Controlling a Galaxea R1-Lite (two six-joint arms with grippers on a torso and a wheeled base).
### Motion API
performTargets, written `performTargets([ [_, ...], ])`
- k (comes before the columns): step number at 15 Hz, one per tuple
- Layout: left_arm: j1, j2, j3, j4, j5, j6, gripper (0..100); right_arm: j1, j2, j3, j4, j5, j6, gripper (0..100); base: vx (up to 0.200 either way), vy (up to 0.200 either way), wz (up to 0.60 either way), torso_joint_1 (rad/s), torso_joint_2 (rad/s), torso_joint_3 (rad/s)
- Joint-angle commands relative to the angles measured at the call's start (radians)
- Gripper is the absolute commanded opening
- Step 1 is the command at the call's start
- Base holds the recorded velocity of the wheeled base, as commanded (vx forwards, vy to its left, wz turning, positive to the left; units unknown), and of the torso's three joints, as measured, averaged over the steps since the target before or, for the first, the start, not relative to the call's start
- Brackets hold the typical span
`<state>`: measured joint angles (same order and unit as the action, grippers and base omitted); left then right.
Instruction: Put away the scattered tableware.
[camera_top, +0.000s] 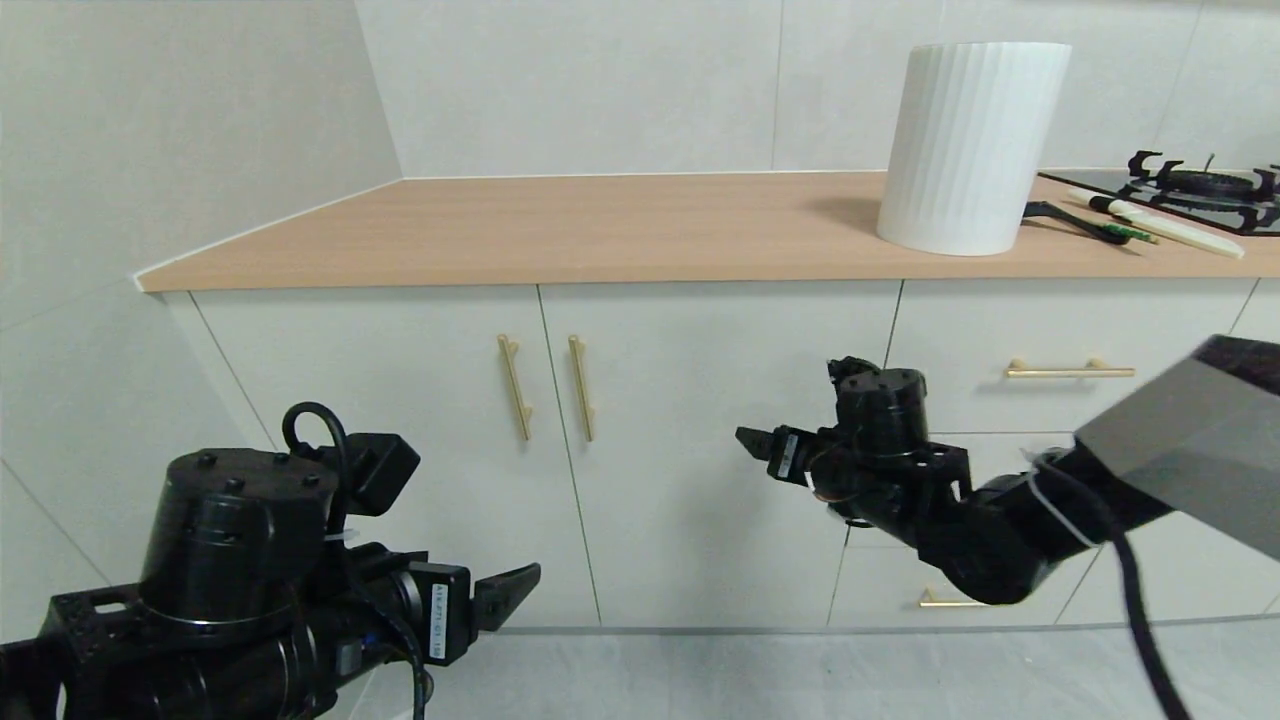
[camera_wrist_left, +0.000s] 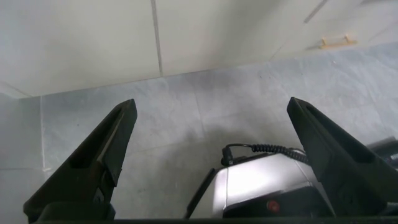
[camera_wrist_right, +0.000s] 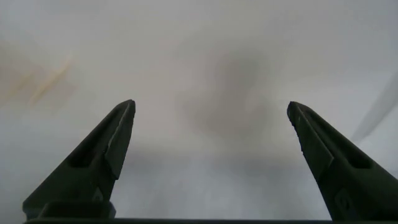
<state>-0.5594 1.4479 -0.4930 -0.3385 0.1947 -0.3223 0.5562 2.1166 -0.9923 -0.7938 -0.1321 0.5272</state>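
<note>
utensils (camera_top: 1140, 222) right of container (camera_top: 965, 150) on counter (camera_top: 560, 225), hob (camera_top: 1200, 186) behind them

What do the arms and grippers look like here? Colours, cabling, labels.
The left arm and right arm are black, with round bolted wrist housings. The left gripper and right gripper have tapered wedge fingers and small white labels. Black cables loop along both arms; a white tie wraps the right one.

Ribbed container (camera_top: 970, 150): white, fine vertical flutes. Countertop (camera_top: 560, 225): tan, light wood grain. Cabinet doors (camera_top: 400, 440): plain pale grey. Door handles (camera_top: 514, 385): brass-gold. Beside the container: black utensil (camera_top: 1065, 215), thin green piece (camera_top: 1135, 235), cream utensil (camera_top: 1190, 232) with a dark band. Burner grate (camera_top: 1200, 185): black. Floor (camera_wrist_left: 186, 124): grey, faintly mottled. Left gripper (camera_wrist_left: 211, 106), right gripper (camera_wrist_right: 211, 106): matte black.
</note>
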Motion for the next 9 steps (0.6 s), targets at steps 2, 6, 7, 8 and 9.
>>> performTargets([
  [2,-0.001,-0.001,-0.001,0.000,0.000,0.000,100,0.005,-0.233,0.173,0.005,0.175,-0.009,100,0.000,0.000,0.00,0.000,0.00,0.000],
  [6,0.015,-0.075,-0.012,-0.002,0.002,0.017,100,0.002,-0.372,0.250,0.005,-0.080,-0.294,100,0.000,0.000,0.00,0.000,0.00,0.000],
  [7,0.029,-0.106,-0.012,-0.002,0.002,0.034,100,-0.004,-0.420,0.270,0.005,-0.115,-0.328,100,0.000,0.000,0.00,0.000,0.00,0.000],
  [8,0.056,-0.146,-0.012,-0.002,0.000,0.049,100,-0.032,-0.489,0.302,0.007,-0.141,-0.362,100,0.000,0.000,0.00,0.000,0.00,0.000],
  [9,0.076,-0.170,-0.010,-0.002,0.002,0.052,100,-0.062,-0.535,0.327,0.007,-0.149,-0.383,100,0.000,0.000,0.00,0.000,0.00,0.000],
])
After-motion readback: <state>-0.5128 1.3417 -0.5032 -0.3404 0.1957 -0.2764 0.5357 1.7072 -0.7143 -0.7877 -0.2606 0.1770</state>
